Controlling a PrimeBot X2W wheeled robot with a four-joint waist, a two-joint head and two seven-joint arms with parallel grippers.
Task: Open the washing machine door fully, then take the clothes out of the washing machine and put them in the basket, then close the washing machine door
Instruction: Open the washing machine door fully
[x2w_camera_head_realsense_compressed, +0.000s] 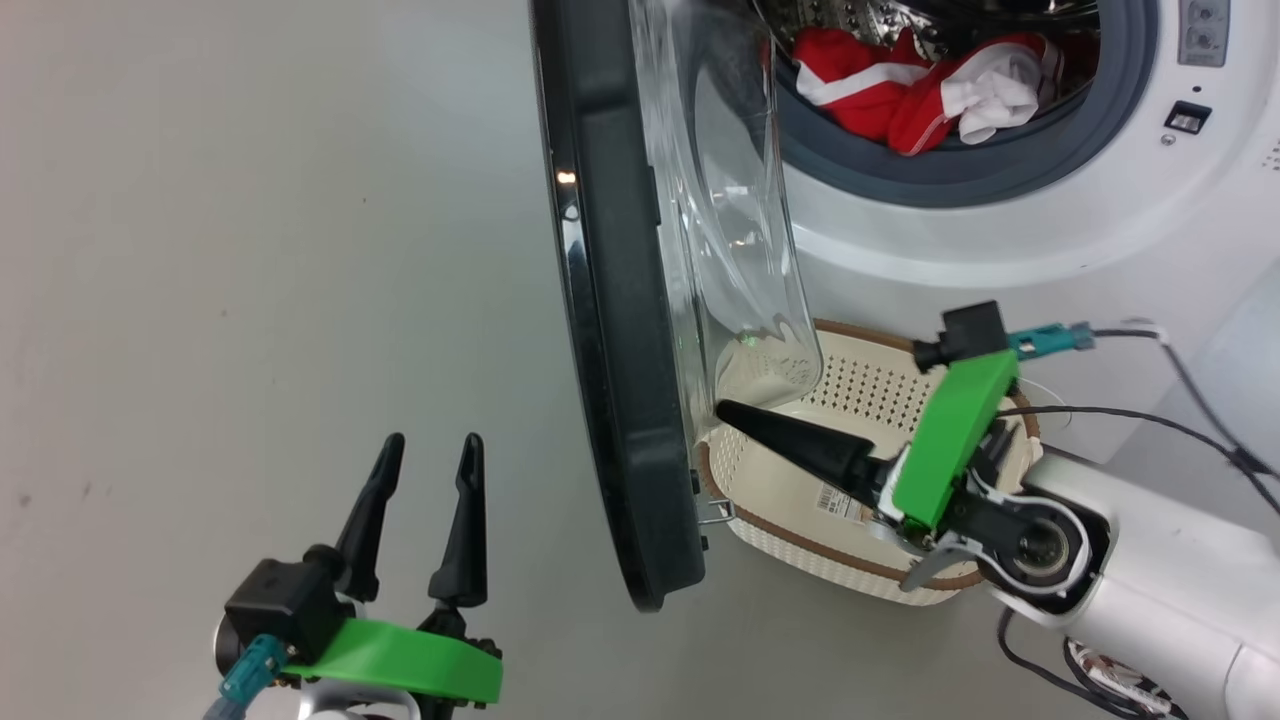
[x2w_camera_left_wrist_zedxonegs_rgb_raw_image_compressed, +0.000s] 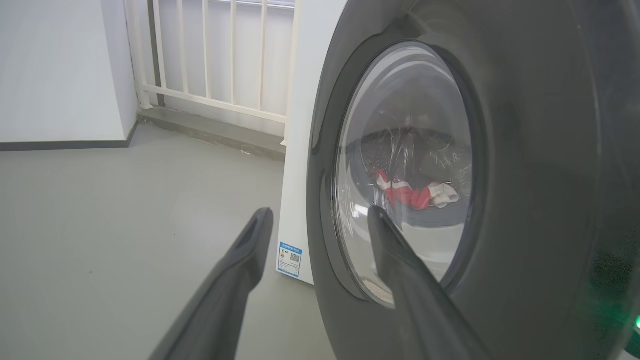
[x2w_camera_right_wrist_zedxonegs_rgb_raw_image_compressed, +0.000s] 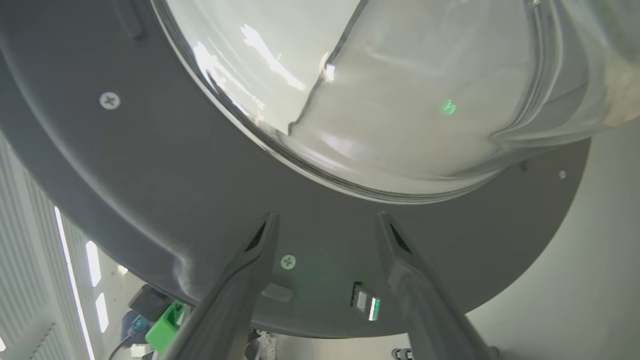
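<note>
The washing machine (x2w_camera_head_realsense_compressed: 1000, 230) stands at the upper right, with red and white clothes (x2w_camera_head_realsense_compressed: 900, 90) lying in its drum. The washing machine door (x2w_camera_head_realsense_compressed: 620, 330) stands swung out, edge-on to me, its glass bowl (x2w_camera_head_realsense_compressed: 730, 200) facing the machine. Below it on the floor sits the cream basket (x2w_camera_head_realsense_compressed: 860, 395). My right gripper (x2w_camera_head_realsense_compressed: 735, 415) reaches over the basket, fingertips close to the door's inner face (x2w_camera_right_wrist_zedxonegs_rgb_raw_image_compressed: 150, 175); it is open (x2w_camera_right_wrist_zedxonegs_rgb_raw_image_compressed: 327, 220) with nothing between the fingers. My left gripper (x2w_camera_head_realsense_compressed: 425, 465) hangs open on the door's outer side (x2w_camera_left_wrist_zedxonegs_rgb_raw_image_compressed: 525, 175), apart from it (x2w_camera_left_wrist_zedxonegs_rgb_raw_image_compressed: 320, 215). The clothes (x2w_camera_left_wrist_zedxonegs_rgb_raw_image_compressed: 415, 192) show through the glass.
Grey floor (x2w_camera_head_realsense_compressed: 250, 250) spreads to the left of the door. A white barred railing (x2w_camera_left_wrist_zedxonegs_rgb_raw_image_compressed: 220, 55) and a white wall (x2w_camera_left_wrist_zedxonegs_rgb_raw_image_compressed: 55, 70) stand beyond the machine's side, which bears a blue sticker (x2w_camera_left_wrist_zedxonegs_rgb_raw_image_compressed: 290, 257). Black cables (x2w_camera_head_realsense_compressed: 1150, 420) trail by my right forearm.
</note>
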